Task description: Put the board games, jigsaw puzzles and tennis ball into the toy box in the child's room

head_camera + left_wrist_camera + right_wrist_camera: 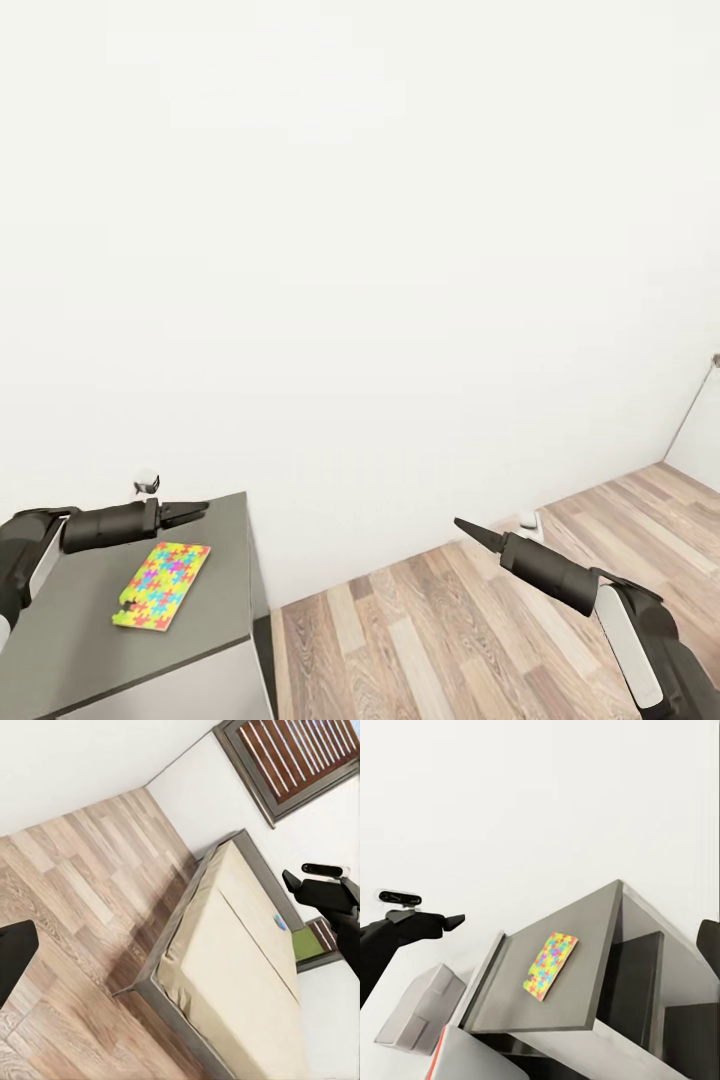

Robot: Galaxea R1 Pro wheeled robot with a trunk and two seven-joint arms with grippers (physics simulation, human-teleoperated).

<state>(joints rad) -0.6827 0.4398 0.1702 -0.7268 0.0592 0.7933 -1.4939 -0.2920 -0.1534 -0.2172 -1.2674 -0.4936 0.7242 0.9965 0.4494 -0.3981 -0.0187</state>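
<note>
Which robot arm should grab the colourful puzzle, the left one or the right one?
Probably the left. Its tool hangs over the dark-grey counter, just beyond the jigsaw puzzle. The right tool is out over the wood floor, well away from the counter.

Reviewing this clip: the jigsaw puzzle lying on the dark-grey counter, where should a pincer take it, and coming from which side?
The jigsaw puzzle is thin and lies flat on the counter, so no side face offers a grip. Probably best is to nip one edge, likely the far short edge nearest the left pincer, coming in low along the surface. The notched near corner looks a poorer hold.
</note>
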